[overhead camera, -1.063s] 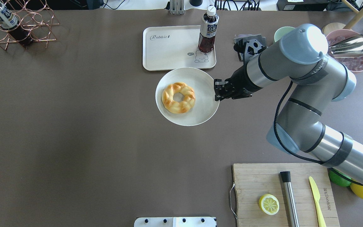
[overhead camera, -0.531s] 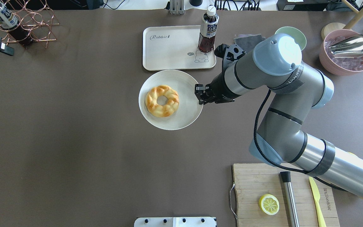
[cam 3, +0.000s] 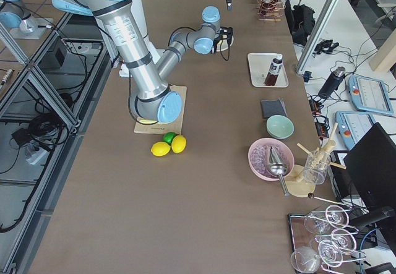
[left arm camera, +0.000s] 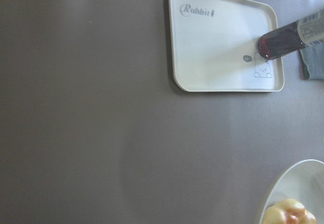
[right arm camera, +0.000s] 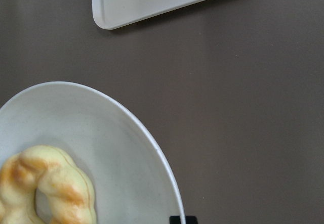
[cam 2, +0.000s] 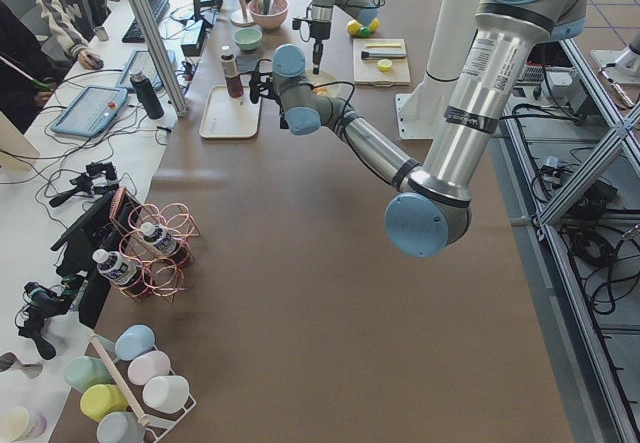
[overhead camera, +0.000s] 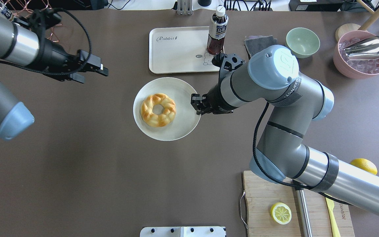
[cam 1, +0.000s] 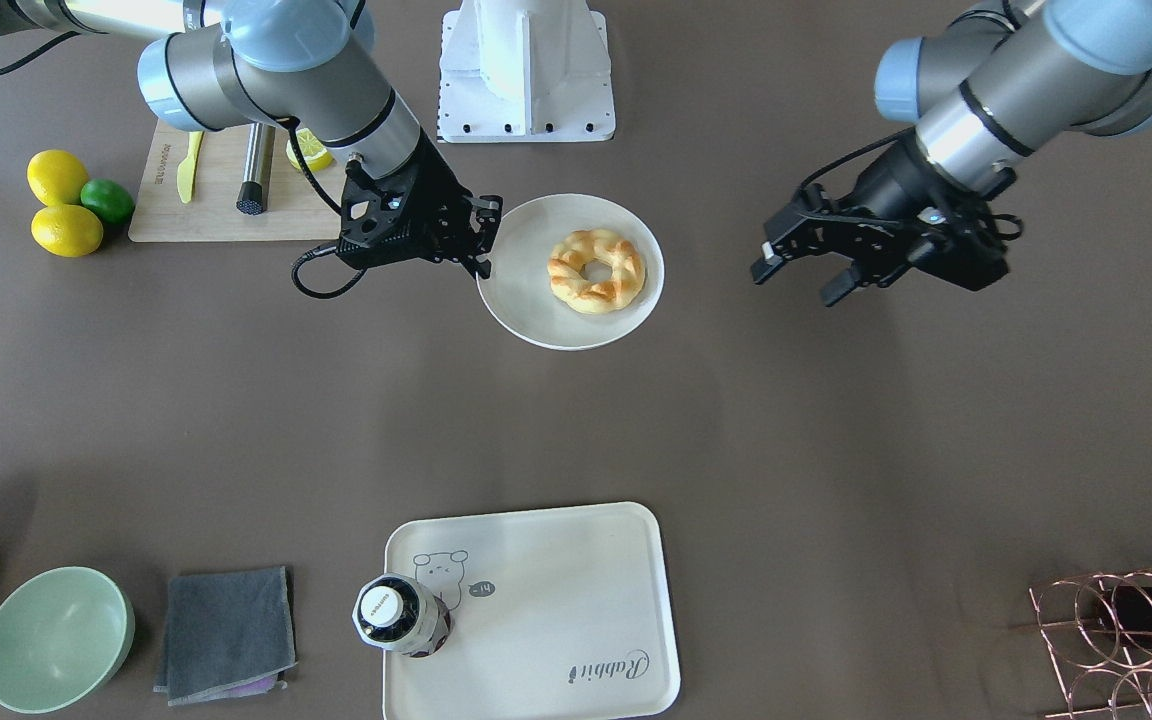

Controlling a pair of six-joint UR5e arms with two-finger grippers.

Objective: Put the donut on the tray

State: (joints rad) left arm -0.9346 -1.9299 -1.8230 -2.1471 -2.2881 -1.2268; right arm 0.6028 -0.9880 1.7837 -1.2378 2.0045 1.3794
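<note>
The golden twisted donut [overhead camera: 158, 110] lies on a round off-white plate [overhead camera: 176, 131], also in the front view [cam 1: 596, 270]. My right gripper [overhead camera: 196, 103] is shut on the plate's right rim; its wrist view shows the donut [right arm camera: 45, 188] and the rim [right arm camera: 152, 148]. The cream tray [overhead camera: 179, 52] with bear drawing and "Rabbit" script lies just beyond the plate, also in the front view [cam 1: 556, 590] and the left wrist view [left arm camera: 212, 47]. My left gripper [overhead camera: 94, 75] is open and empty, left of the plate above the table.
A dark drink bottle [overhead camera: 216, 33] stands on the tray's right corner by the bear. A grey cloth [overhead camera: 258, 41], green bowl [overhead camera: 302, 42] and pink bowl [overhead camera: 362, 56] sit at the back right. A cutting board [overhead camera: 265, 197] with a lemon half [overhead camera: 281, 213] lies front right.
My right gripper has drawn the plate with the donut to the left, a little away from the tray. My left arm has come into view from the left, gripper open.
</note>
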